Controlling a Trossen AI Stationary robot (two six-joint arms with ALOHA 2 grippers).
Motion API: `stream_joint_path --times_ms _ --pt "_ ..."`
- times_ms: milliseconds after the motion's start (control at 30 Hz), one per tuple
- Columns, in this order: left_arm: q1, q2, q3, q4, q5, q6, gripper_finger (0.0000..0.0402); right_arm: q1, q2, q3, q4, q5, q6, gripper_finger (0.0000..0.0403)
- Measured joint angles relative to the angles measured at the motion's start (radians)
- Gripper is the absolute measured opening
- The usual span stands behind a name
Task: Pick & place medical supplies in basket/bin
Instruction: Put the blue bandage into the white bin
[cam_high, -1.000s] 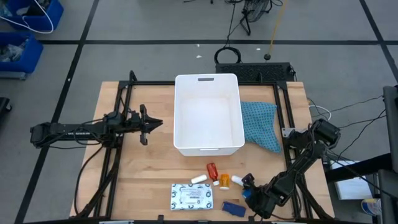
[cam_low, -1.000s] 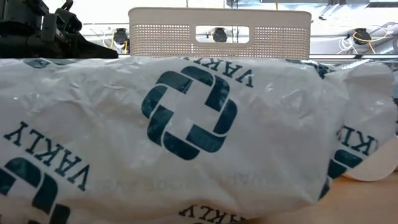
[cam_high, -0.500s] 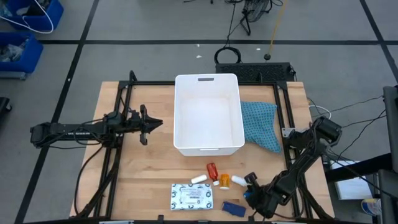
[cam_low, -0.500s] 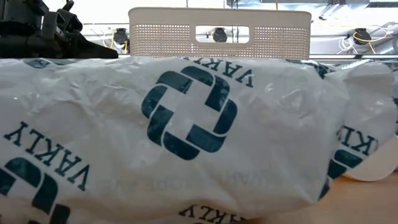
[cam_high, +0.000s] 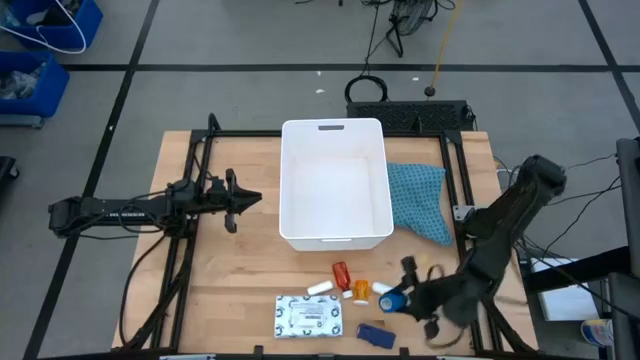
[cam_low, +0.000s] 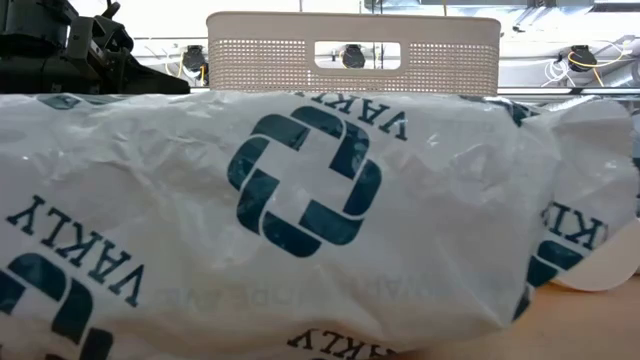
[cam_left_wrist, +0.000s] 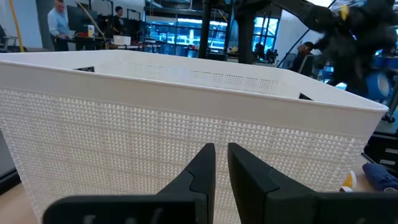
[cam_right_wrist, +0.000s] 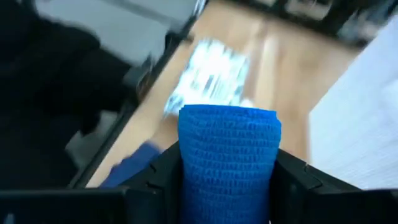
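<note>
White basket (cam_high: 334, 135) (interior bare); right gripper (cam_high: 398, 298) clamps blue roll (cam_right_wrist: 228, 158).

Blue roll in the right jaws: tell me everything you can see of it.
The blue roll is a short cylinder of crinkled, woven-looking bandage wrap, bright blue. The right gripper is shut on it, one dark jaw pressed against each side. From above it shows as a small blue spot by the orange bottle, between the white basket and the table's near edge. It is off the wood.
</note>
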Motion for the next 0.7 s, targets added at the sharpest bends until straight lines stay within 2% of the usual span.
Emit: stream_joint_path --times_ms 233,300,567,633,700 --pt "0.0 0.0 0.0 0.002 0.0 0.001 0.0049 -0.025 -0.235 0.0 -0.044 0.291 -0.173 0.0154" --pt "0.0 0.0 0.0 0.007 0.0 0.001 0.0049 -0.062 -0.286 0.0 -0.047 0.328 -0.203 0.0153" --pt "0.0 0.0 0.0 0.019 -0.006 0.018 0.0049 -0.287 -0.405 0.001 -0.042 0.324 -0.286 0.0157" --pt "0.0 0.0 0.0 0.033 -0.017 0.042 0.0049 -0.377 -0.42 0.001 -0.017 0.264 -0.321 0.0156" --pt "0.0 0.0 0.0 0.039 -0.027 0.054 0.0049 -0.482 -0.425 0.001 0.044 0.154 -0.381 0.0151"
